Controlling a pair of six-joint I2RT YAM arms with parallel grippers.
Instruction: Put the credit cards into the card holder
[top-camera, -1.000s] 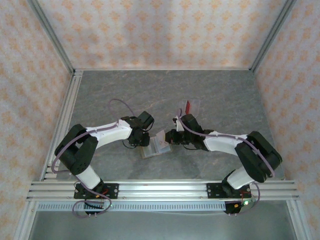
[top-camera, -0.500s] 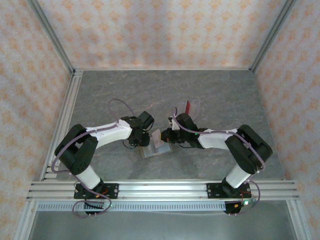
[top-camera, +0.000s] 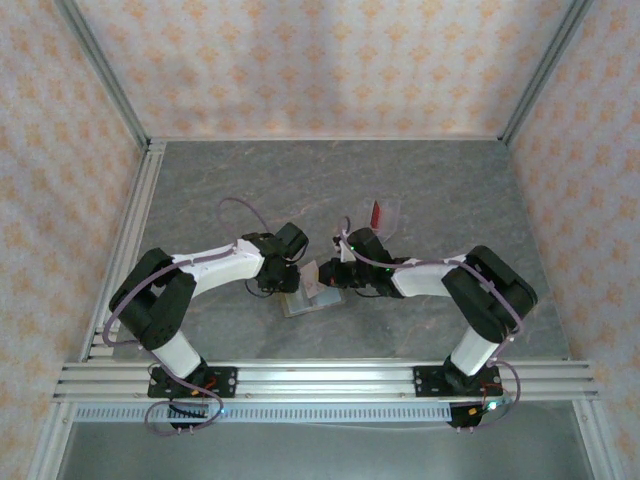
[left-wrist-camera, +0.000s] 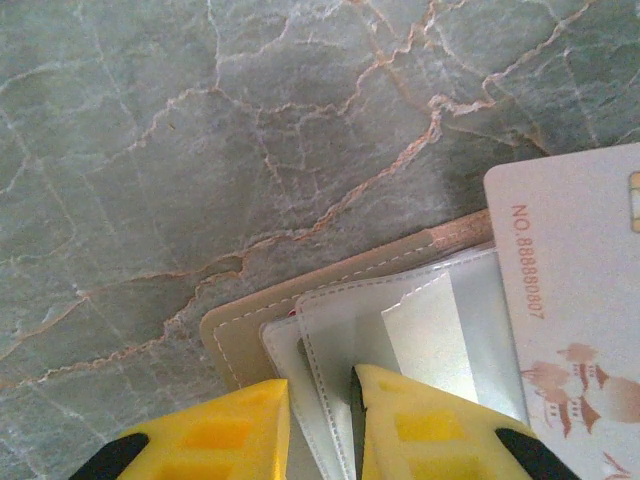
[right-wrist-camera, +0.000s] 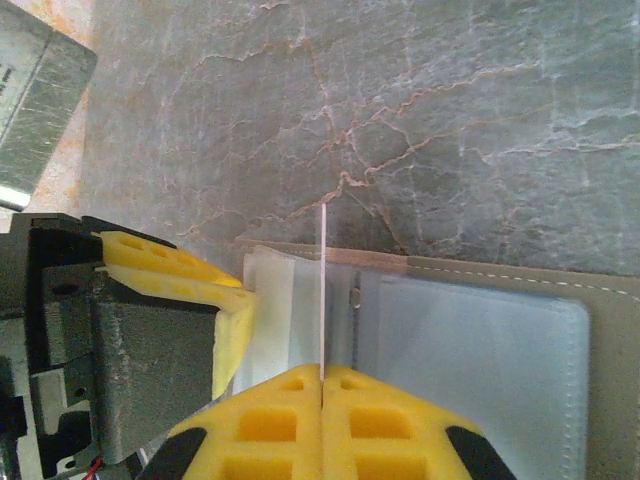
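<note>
Seen from the top, a flat olive-tan folding card holder (top-camera: 300, 305) is laid open on the grey marbled table (top-camera: 440, 180) between the arm bases, with the left gripper (top-camera: 291, 285) and the right gripper (top-camera: 327, 282) set close together over it, while a dark red credit card (top-camera: 377, 215) is stood in a clear plastic stand (top-camera: 393, 207) well behind. At the left wrist, the left gripper (left-wrist-camera: 320, 385) is narrowed onto a clear inner sleeve (left-wrist-camera: 340, 340) of the card holder (left-wrist-camera: 240, 330), beside a pale pink numbered credit card (left-wrist-camera: 580, 300). At the right wrist, the right gripper (right-wrist-camera: 322, 378) is clamped on that card (right-wrist-camera: 323, 290), seen edge-on above the grey lining (right-wrist-camera: 470, 350).
</note>
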